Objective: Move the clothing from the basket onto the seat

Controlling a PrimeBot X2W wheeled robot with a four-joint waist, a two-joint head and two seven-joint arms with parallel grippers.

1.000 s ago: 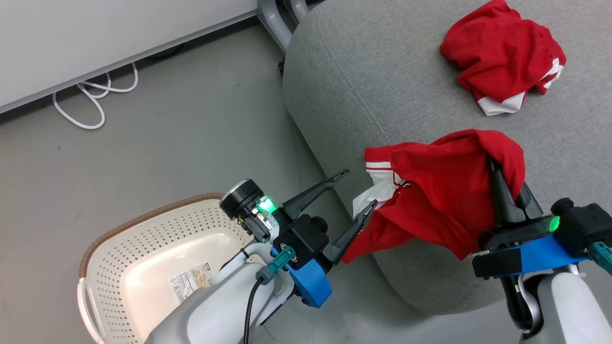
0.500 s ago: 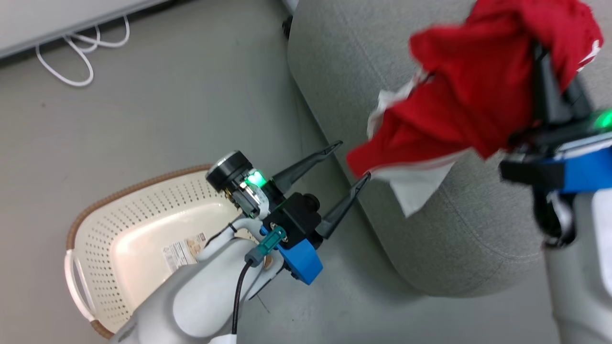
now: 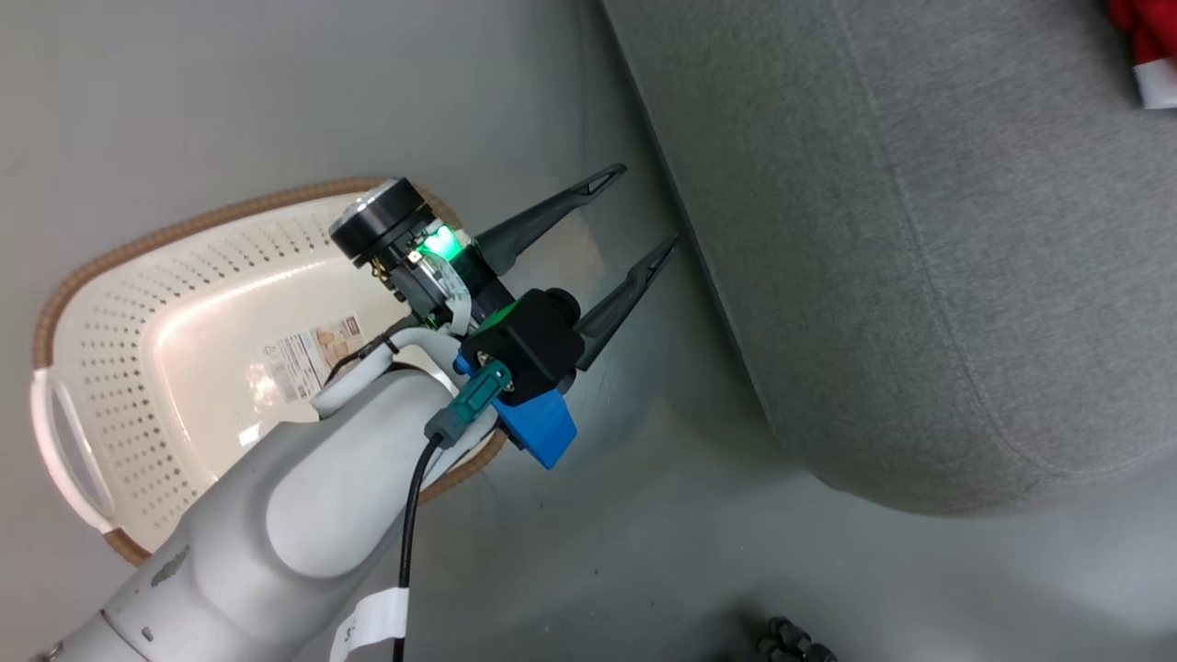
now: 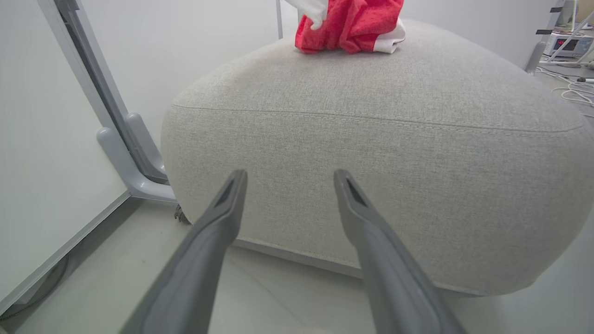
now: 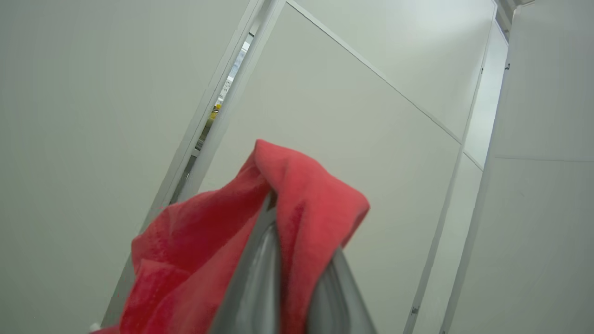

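The cream basket (image 3: 184, 230) with its brown rim stands on the floor, holding nothing but a barcode sticker (image 3: 308, 354). My left gripper (image 3: 639, 210) hovers open and empty between the basket and the grey seat (image 3: 919, 230). In the left wrist view that gripper (image 4: 288, 174) points at the side of the seat (image 4: 371, 139), where a red garment (image 4: 352, 23) with white trim lies on top. My right gripper (image 5: 287, 218) is shut on a second piece of red clothing (image 5: 199, 241), held up in front of pale wall panels. A scrap of red clothing (image 3: 1140, 37) shows over the seat's far corner.
Grey floor surrounds the seat and basket. A grey metal panel foot (image 4: 125, 157) stands left of the seat, against white wall panels. Loose cables (image 4: 575, 88) lie on the floor to the right. A dark ribbed object (image 3: 791, 639) sits at the bottom edge.
The head camera has swung down and left. My right gripper has carried the red garment up and away over the seat, out of the head view. The left gripper stays open by the basket.
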